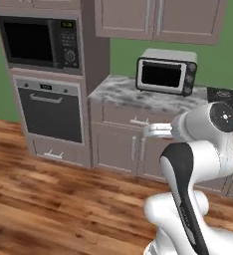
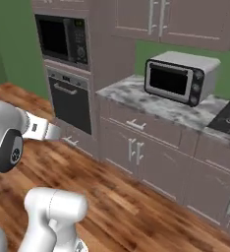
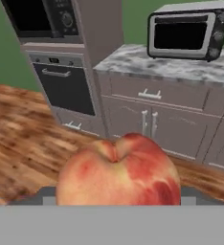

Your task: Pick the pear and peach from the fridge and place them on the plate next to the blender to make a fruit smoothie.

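So the peach [image 3: 117, 171] sits big at six o'clock in the hand view, apparently clenched in the pincer, riding toward the counter [image 3: 171, 67] with the toaster oven [image 3: 188, 36] at one o'clock. Plate delivery remains, by my reckoning.

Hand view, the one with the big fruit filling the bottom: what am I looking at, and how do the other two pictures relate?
That camera sits on the robot's hand, so the peach looms close because it sits right at the fingers, apparently held. The other two cameras ride on the base, behind the white arm to its left and right. All three face a marble counter carrying a toaster oven, with a wall oven and a microwave to the left.
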